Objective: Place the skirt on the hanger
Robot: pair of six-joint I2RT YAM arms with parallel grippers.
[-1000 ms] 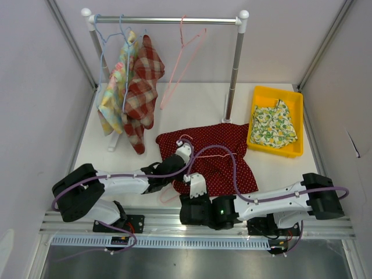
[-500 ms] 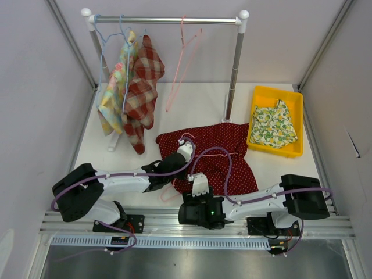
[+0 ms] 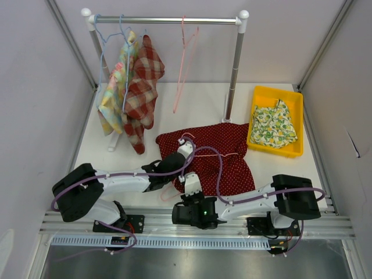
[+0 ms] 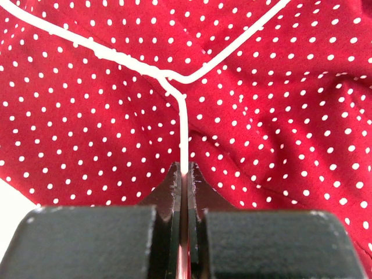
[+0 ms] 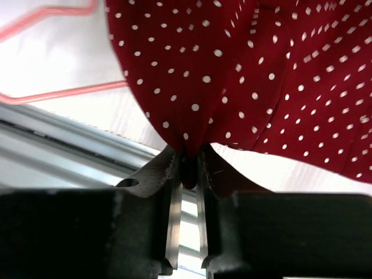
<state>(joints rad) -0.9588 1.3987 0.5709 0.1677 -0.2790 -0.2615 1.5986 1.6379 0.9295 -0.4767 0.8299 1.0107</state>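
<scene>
The red, white-dotted fabric skirt (image 3: 226,157) lies spread on the white table (image 3: 203,110), just ahead of both arms. The left gripper (image 4: 183,171) is clamped on the stem of the thin pale-pink wire hanger (image 4: 183,116) lying on the cloth; the stem's end is hidden between the fingers. The right gripper (image 5: 187,160) pinches the skirt's near hem, and the edge of the cloth is lost between its fingers.

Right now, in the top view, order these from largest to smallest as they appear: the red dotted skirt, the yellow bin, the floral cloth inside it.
1. red dotted skirt
2. yellow bin
3. floral cloth, which lies wholly within the bin
</scene>
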